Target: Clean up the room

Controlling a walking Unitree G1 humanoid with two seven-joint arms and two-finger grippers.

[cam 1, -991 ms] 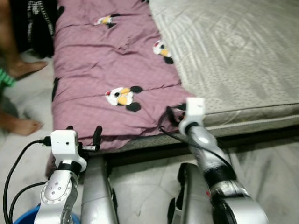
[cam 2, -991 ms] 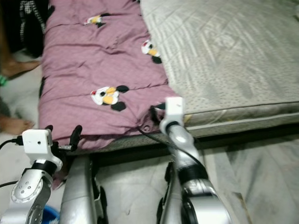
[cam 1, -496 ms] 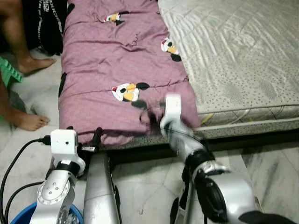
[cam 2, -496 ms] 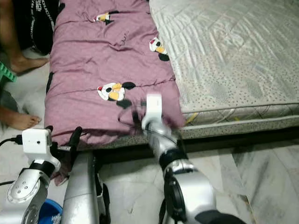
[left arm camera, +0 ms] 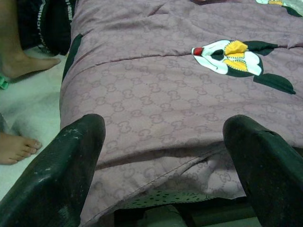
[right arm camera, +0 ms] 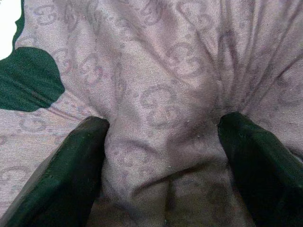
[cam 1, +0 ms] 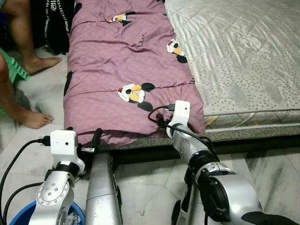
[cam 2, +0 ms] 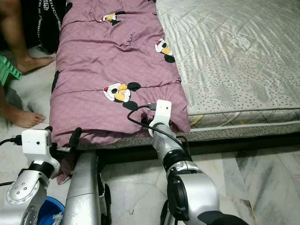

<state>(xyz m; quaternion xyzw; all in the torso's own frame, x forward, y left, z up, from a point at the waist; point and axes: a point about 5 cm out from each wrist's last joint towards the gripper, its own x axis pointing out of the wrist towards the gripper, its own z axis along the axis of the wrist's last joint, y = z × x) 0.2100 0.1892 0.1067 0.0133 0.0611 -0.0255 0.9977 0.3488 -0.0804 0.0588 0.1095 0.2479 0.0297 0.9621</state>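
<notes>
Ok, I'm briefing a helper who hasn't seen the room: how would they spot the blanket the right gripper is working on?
Find the bed with the grey quilted mattress. Along its left side lies a mauve padded blanket whose near end hangs over the bed's edge, where the right gripper presses into a fold. Unlike the plain mattress, it carries cartoon mouse-face prints.

A grey quilted mattress carries a mauve cartoon-print blanket spread over its left part
</notes>
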